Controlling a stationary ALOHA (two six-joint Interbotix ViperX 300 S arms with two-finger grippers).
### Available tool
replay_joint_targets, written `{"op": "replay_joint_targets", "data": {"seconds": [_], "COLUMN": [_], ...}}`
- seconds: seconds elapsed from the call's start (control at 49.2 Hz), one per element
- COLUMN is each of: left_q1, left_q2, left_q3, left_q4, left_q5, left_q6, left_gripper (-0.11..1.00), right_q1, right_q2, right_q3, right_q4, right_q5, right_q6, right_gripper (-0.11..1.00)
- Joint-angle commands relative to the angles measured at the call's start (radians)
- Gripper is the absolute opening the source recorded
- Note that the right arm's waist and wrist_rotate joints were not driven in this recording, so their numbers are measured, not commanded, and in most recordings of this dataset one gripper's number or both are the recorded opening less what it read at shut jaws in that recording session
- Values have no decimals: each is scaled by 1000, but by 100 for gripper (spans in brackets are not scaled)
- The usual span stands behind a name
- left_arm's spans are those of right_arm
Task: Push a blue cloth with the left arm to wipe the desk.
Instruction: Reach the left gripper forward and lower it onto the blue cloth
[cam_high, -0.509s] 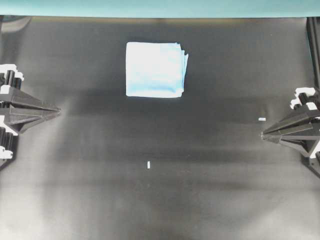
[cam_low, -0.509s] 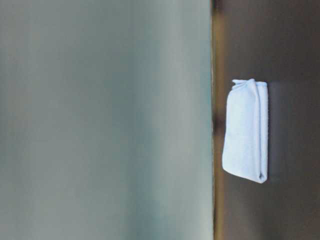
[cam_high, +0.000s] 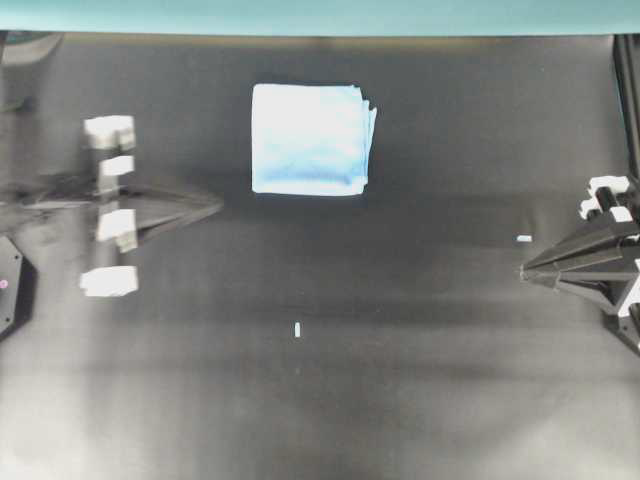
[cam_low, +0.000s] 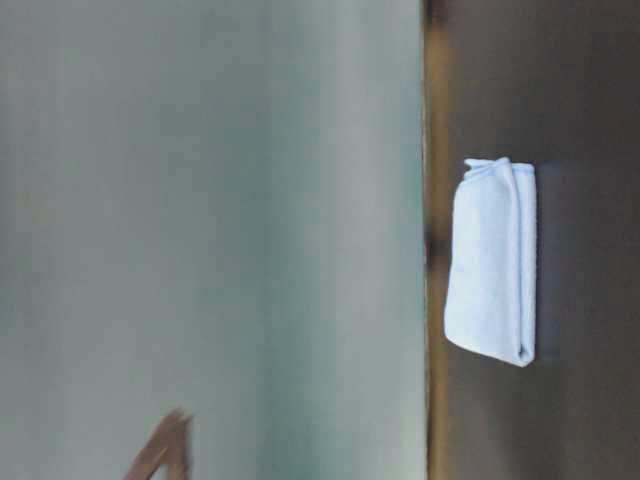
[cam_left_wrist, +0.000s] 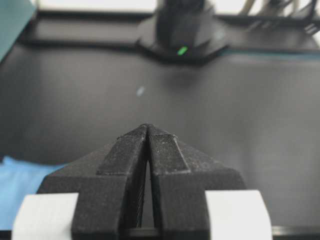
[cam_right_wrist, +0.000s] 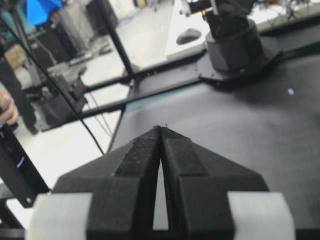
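While its jaws are pressed together, the slim black left arm's gripper (cam_high: 205, 207) sits short of the light-blue folded square cloth (cam_high: 310, 139).

Overhead, the cloth lies ahead of the tips and off to one side on the matte-black desk (cam_high: 400, 380); the right gripper (cam_high: 527, 270) is closed too, well apart. Table-level: layered edges suggest something soft and light, likely to bunch, so push flat against a folded side. Left wrist: cloth at lower left.

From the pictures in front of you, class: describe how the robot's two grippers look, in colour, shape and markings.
Both match. The left gripper and the right gripper are matte black with a rough surface, each tapering to a pointed wedge where the jaws meet, with white blocks at either side of the base.
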Motion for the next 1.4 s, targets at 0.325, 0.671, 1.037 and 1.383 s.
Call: {"op": "replay_joint_targets", "data": {"seconds": [0.325,0.671,1.037,1.383], "left_q1": [166,272,354,356], "left_q2": [318,584,824,910], "left_q3": [-213,-383,-505,-509], "left_q4": [3,5,5,5], "left_q5": [-9,124,147,147], "left_q6": [-5,9,-11,-12], "left_gripper": [41,87,88,88], "right_q1": [2,2,2,2], "right_q2": [8,5,5,2], "right_q3": [0,11,26,31], "right_q4": [0,0,0,0], "right_q5": [9,8,8,9], "right_q6": [-2,-2,-2,0], "right_gripper": [0,0,0,0]}}
